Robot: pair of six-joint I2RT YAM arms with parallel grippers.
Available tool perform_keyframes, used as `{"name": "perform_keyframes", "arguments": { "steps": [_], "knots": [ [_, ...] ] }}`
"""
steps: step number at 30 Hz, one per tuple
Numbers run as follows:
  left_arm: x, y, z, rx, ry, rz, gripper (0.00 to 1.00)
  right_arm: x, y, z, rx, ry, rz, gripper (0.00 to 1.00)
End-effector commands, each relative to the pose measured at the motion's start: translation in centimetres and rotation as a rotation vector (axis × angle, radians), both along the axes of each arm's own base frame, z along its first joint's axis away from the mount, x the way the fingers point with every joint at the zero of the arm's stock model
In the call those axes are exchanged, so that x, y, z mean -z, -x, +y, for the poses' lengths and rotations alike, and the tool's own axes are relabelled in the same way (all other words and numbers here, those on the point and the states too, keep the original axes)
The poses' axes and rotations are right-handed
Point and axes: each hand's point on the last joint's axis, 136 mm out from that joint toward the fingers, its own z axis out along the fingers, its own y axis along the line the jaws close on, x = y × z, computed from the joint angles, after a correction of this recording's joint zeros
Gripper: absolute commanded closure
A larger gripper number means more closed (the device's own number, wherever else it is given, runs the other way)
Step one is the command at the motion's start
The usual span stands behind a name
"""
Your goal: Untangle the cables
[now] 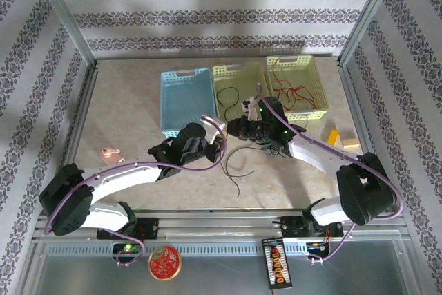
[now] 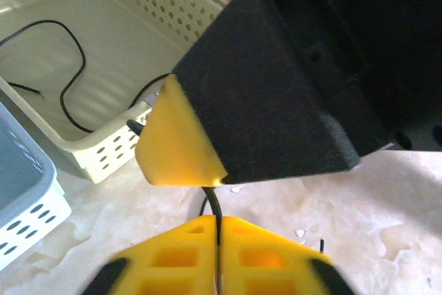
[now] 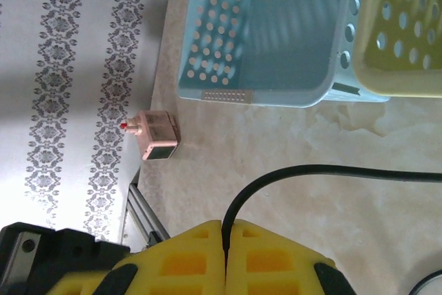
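**Cable pinched by 2 pincers, sorting partly done**

Left of the left pincer [image 2: 217,229], the blue basket [image 1: 186,73] has taken no cable yet. That pincer is closed on a black cable [image 2: 213,202], which climbs from the seam toward the right pincer [image 3: 226,231] just beyond it. Beyond both, a cream basket [image 1: 235,68] holds 1 separate black strand [image 1: 228,94]. The right pincer is clamped on a black cable too, probably the same one, though I cannot tell. Right of it, red cables [image 1: 293,93] lie looped over each other in a green basket [image 1: 314,88]. On the near side of both pincers, dark strands [image 1: 235,170] sprawl on the table [image 1: 138,115]. Seemingly 1 strand is sorted; the gripped cable, the dark strands and the red heap remain.
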Motion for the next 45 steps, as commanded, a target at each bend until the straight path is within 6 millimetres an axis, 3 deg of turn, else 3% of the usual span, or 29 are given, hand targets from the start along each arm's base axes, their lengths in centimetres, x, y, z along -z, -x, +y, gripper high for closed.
{"name": "perform_keyframes", "arguments": {
  "steps": [1, 4, 11, 16, 21, 26, 29, 33, 45],
  "knots": [
    [-2.6, -0.8, 0.5, -0.071, 0.084, -0.071, 0.59, -2.2, -0.8, -1.8, 0.066, -0.021, -0.068, 0.98],
    [-2.3, -1.2, 1.8, -0.123, 0.082, -0.073, 0.34, -4.8, -0.6, -3.0, 0.062, -0.030, -0.132, 0.98],
    [0.2, -1.1, 2.4, -0.131, 0.042, -0.049, 0.25, -13.1, 2.7, -4.4, -0.091, -0.077, -0.335, 0.96],
    [0.7, -1.4, 0.8, -0.089, 0.076, -0.040, 0.21, -18.4, 5.5, -4.7, -0.188, -0.179, -0.434, 0.97],
    [0.1, -1.4, -1.4, -0.002, 0.103, -0.046, 0.10, -21.8, 8.1, -4.6, -0.281, -0.256, -0.481, 0.98],
    [0.1, -2.5, -1.2, -0.035, 0.067, -0.092, 0.09, -22.3, 9.0, -4.7, -0.304, -0.280, -0.484, 0.98],
    [0.5, -3.2, -0.8, -0.070, 0.059, -0.110, 0.15, -22.2, 9.2, -4.6, -0.310, -0.291, -0.480, 0.98],
    [0.9, -3.5, -2.0, -0.050, 0.097, -0.099, 0.16, -22.2, 9.2, -4.4, -0.317, -0.303, -0.473, 0.99],
    [1.2, -0.1, -6.1, 0.233, 0.190, -0.010, 0.12, -22.3, 8.6, -4.4, -0.279, -0.302, -0.479, 0.99]
  ]
}}
